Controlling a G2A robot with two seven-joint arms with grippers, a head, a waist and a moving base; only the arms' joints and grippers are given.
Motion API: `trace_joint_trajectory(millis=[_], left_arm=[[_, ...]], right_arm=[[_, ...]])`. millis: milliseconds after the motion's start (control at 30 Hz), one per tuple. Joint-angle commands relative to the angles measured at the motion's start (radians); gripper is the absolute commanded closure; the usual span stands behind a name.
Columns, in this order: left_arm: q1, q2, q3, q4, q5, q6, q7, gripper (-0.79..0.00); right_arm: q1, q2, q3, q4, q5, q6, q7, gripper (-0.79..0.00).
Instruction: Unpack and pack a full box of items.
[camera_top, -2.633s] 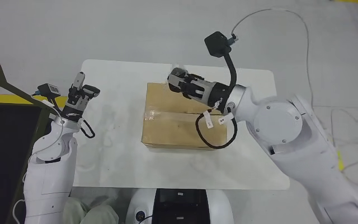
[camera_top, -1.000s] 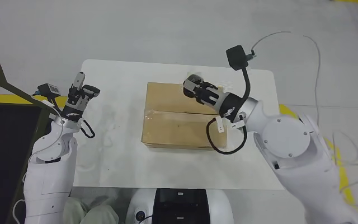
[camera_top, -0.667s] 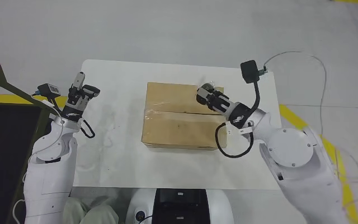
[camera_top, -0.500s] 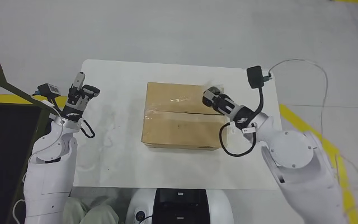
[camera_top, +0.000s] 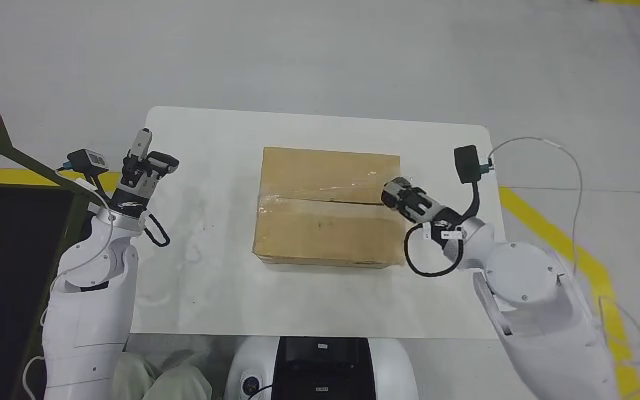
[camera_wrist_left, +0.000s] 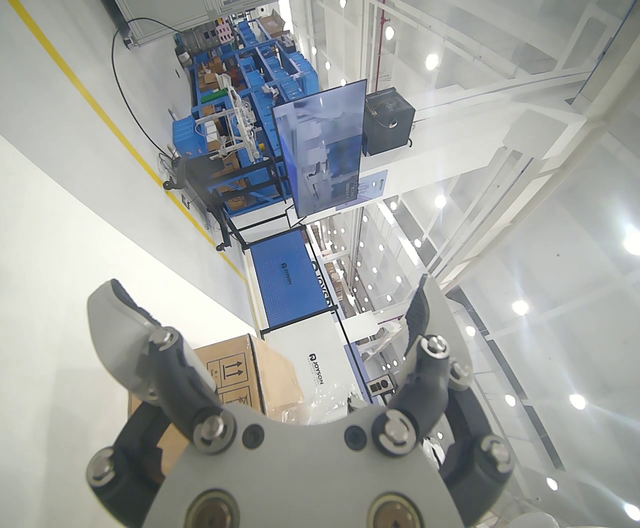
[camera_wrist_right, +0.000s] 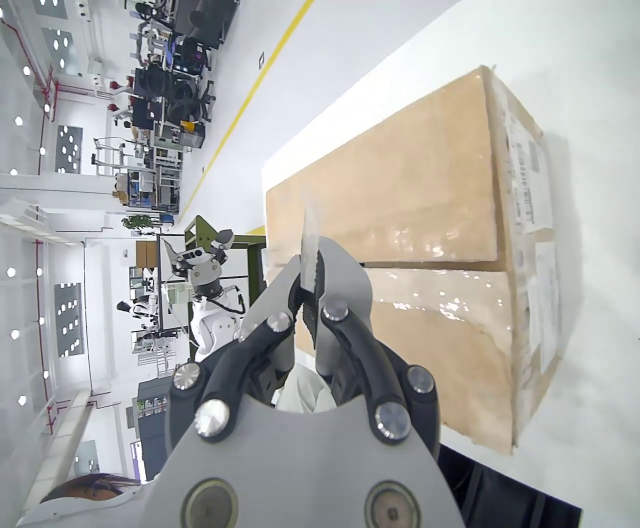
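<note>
The top camera looks straight down from above the arms, far enough back to take in the whole white surface (camera_top: 210, 280) with the brown cardboard box (camera_top: 320, 215) at its middle. The left wrist camera sits close behind the left claw (camera_wrist_left: 267, 305) and tilts up toward the hall's ceiling, catching a corner of the box past the claw. The right wrist camera sits close behind the right claw (camera_wrist_right: 307, 280) and faces across the near box top toward the white left arm (camera_wrist_right: 205, 285) far beyond. All three views share the box.

white table (camera_top: 220, 280), closed cardboard box (camera_top: 320, 225)
</note>
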Motion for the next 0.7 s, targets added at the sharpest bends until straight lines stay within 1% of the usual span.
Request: trace_joint_trajectory(millis=[0,200,567,667], left_arm=[[0.0,0.0,0.0,0.0,0.0,0.0,0.0,-0.785],[0.0,0.0,0.0,0.0,0.0,0.0,0.0,-0.785],[0.0,0.0,0.0,0.0,0.0,0.0,0.0,-0.785],[0.0,0.0,0.0,0.0,0.0,0.0,0.0,-0.785]], right_arm=[[-0.004,0.0,0.003,0.005,0.006,0.007,-0.001,0.0],[-0.037,0.001,0.018,0.02,0.027,0.023,-0.002,0.0],[-0.059,0.0,0.04,0.079,0.089,-0.019,0.015,0.0],[-0.062,0.002,0.044,0.085,0.09,-0.014,0.024,0.0]])
